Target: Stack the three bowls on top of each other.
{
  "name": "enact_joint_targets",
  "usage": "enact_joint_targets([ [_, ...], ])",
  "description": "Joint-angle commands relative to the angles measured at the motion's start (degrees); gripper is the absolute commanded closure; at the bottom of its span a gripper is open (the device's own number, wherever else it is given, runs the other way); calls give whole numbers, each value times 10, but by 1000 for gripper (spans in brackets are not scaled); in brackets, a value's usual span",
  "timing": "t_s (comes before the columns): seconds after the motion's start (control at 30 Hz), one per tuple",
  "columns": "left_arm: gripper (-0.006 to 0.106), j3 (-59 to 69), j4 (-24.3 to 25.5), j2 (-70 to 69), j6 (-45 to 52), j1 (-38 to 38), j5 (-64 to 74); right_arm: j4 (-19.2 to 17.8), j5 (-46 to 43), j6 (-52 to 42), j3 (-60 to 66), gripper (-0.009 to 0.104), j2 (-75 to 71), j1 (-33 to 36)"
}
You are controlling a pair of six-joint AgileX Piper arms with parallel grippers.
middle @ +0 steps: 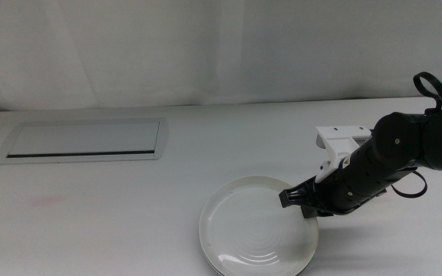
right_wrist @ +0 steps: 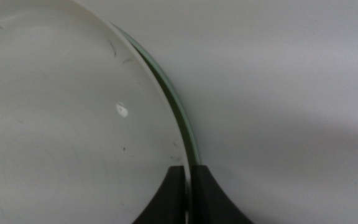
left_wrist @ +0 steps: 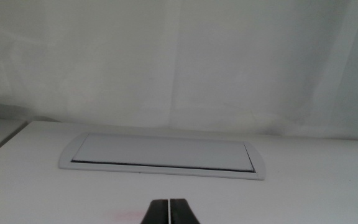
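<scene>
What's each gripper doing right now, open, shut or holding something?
Left gripper: shut, holding nothing, facing the flat white panel.
Right gripper: shut on the rim of the white bowl, which sits on the mint green bowl.

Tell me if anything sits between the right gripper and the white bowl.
Nothing does. The right gripper is already at the white bowl, its jaws closed on the rim over a mint green bowl stacked beneath. The left gripper waits, facing the panel.
</scene>
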Motion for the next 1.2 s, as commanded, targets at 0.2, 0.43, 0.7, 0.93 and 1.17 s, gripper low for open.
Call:
enact_joint_targets([
  [0.2,102,23,-2,-20,-2,-2,-8,-14,9,-1,-26,37,2,2],
  [0.43,102,23,-2,-20,-2,-2,-8,-73,56,1,-84,-8,-6,2],
  [0.7,102,23,-2,-20,-2,-2,-8,-265,98,93,-171,-8,-60,-76],
  [0.93,102,23,-2,-20,-2,-2,-8,-314,104,94,-176,0,-142,-277],
  [1.17,102,23,-2,-20,-2,-2,-8,-314,95,84,-152,97,-228,-333],
])
